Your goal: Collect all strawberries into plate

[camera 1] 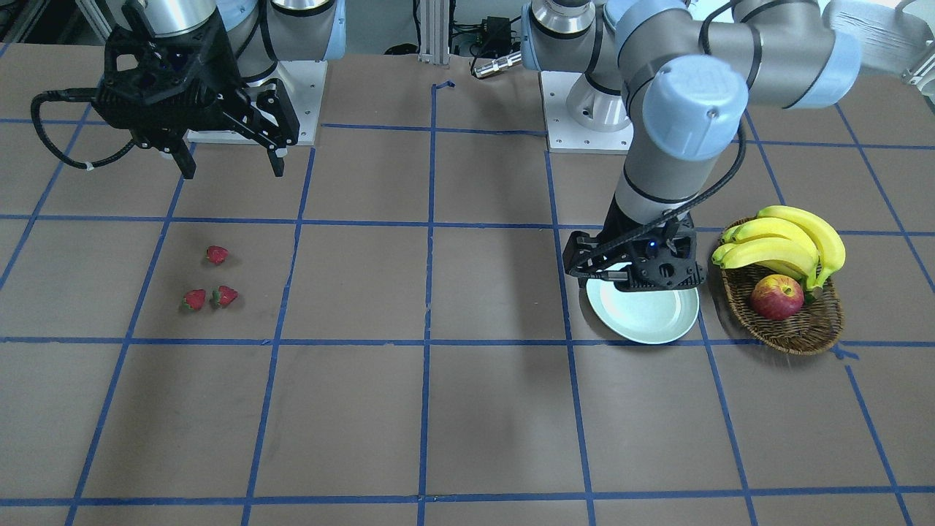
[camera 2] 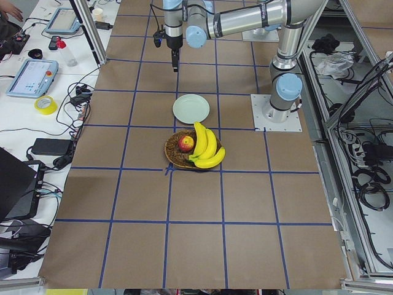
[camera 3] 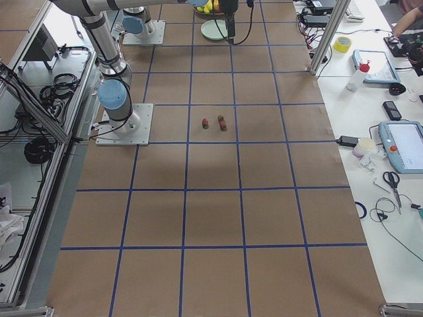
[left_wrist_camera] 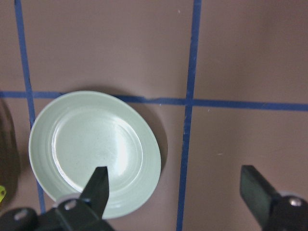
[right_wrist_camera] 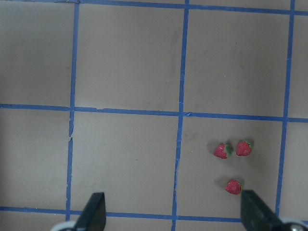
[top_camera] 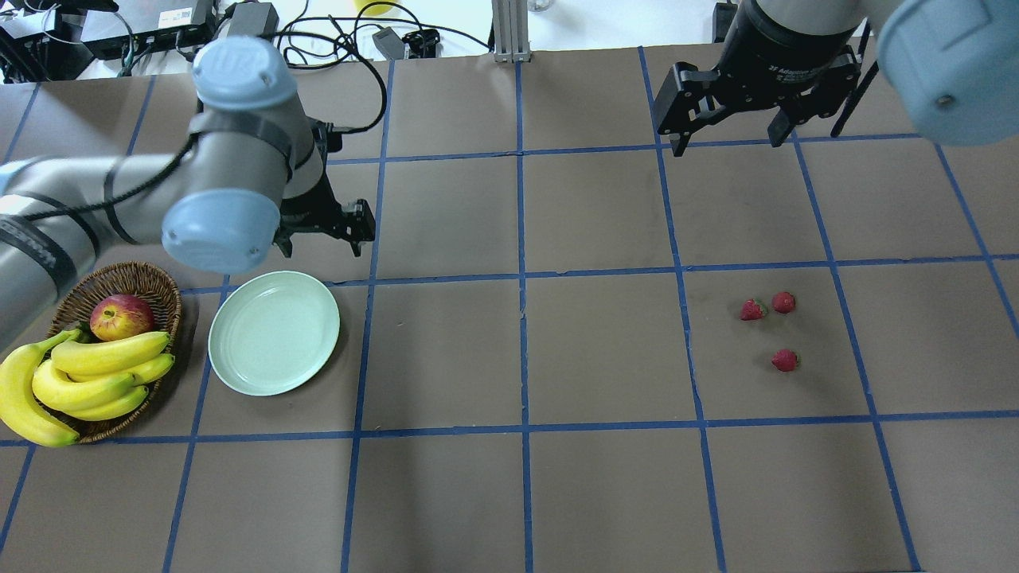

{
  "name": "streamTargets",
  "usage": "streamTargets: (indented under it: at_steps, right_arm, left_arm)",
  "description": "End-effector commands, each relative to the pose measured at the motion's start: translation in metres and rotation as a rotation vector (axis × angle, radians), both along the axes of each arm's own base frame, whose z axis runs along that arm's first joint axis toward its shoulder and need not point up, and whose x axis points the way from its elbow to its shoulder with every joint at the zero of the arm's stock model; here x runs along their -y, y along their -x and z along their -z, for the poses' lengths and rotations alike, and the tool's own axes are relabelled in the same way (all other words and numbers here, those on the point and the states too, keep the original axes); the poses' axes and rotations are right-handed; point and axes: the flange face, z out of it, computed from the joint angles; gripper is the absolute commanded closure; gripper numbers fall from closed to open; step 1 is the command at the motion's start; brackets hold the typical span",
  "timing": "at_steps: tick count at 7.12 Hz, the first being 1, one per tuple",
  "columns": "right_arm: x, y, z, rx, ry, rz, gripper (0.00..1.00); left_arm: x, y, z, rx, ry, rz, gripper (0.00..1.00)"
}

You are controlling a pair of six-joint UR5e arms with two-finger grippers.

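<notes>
Three small red strawberries (top_camera: pixel 751 309) (top_camera: pixel 783 302) (top_camera: pixel 785 360) lie close together on the brown table; they also show in the front view (camera 1: pixel 217 254) and the right wrist view (right_wrist_camera: pixel 233 186). The pale mint plate (top_camera: pixel 274 333) lies empty beside the basket and also shows in the left wrist view (left_wrist_camera: pixel 91 144). My right gripper (top_camera: pixel 728 142) is open and empty, held high and well short of the strawberries. My left gripper (left_wrist_camera: pixel 175 192) is open and empty, hovering at the plate's far edge (camera 1: pixel 643 314).
A brown wicker basket (top_camera: pixel 151 278) with a bunch of bananas (top_camera: pixel 87 374) and a red-yellow apple (top_camera: pixel 121 317) stands right next to the plate. Blue tape lines grid the table. The arm bases stand at the table's robot side.
</notes>
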Motion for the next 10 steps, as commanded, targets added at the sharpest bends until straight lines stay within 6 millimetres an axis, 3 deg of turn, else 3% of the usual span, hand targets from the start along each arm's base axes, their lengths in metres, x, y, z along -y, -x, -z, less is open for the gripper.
streamTargets:
  at_steps: [1,3,6,7,10]
  right_arm:
    - [0.000,0.000,0.000,-0.001,-0.001,0.000,0.00]
    - [0.000,0.000,0.000,-0.001,0.001,0.000,0.00]
    - [0.000,0.000,0.001,0.001,-0.003,0.000,0.00]
    - [0.001,0.000,0.004,0.000,-0.010,0.001,0.00]
    - [0.007,-0.002,0.018,-0.006,-0.060,-0.005,0.00]
  left_arm:
    - [0.002,-0.008,-0.094,-0.115,0.128,0.064,0.05]
    - [-0.015,-0.007,-0.112,-0.127,0.158,0.069,0.05]
    - [-0.060,-0.015,-0.120,-0.088,0.023,0.049,0.05]
    - [-0.065,-0.026,-0.123,-0.018,0.000,0.039,0.05]
    - [-0.064,-0.025,-0.121,-0.048,0.008,0.029,0.05]
